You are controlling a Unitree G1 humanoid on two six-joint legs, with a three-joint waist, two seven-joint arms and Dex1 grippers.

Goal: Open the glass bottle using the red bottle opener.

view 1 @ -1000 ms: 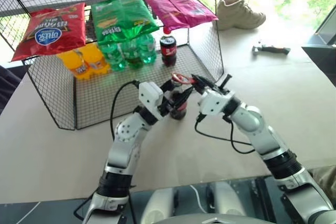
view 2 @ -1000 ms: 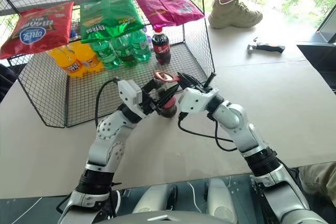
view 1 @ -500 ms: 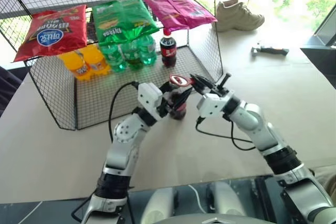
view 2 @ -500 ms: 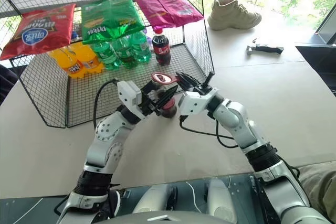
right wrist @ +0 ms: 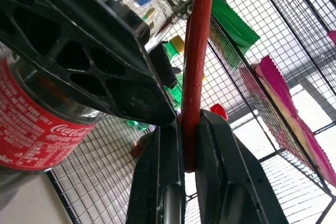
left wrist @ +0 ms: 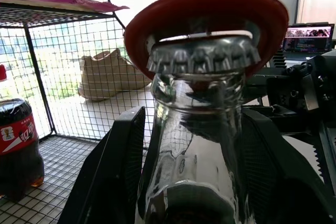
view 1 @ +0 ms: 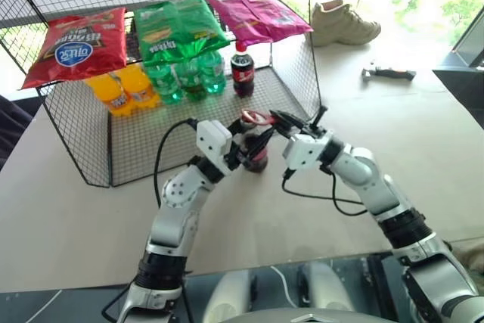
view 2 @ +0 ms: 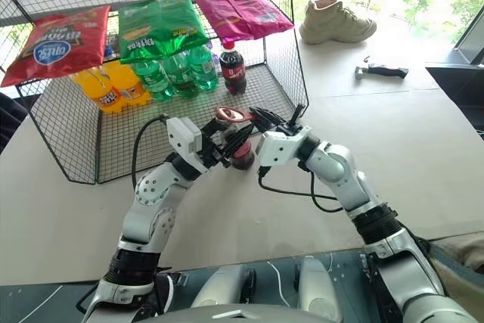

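Surface: pale tabletop (view 1: 423, 134), sunlit; a shoe (view 1: 344, 20) and a dark tool (view 1: 389, 73) lie far off by the window.
Rack: wire-mesh rack (view 1: 91, 149) ahead of my left arm; snack bags on top, soda bottles and a plastic cola bottle (view 1: 242, 72) beneath.
Glass bottle: the glass bottle (view 1: 256, 153) stands upright on the table just in front of the rack, neck pointing up, crown cap (left wrist: 203, 53) on.
Left gripper: my left gripper (view 1: 253, 145) is half spread, fingers clamped on either side of the bottle's neck.
Right gripper: my right gripper (view 1: 281, 120) is pinched tight on the handle of the red bottle opener (view 1: 257, 118).
Key relation: opener lies roughly level, its ring head over the cap from my right side, handle running back to the right claw. I judge the next move is a lever upward; cap not yet off.
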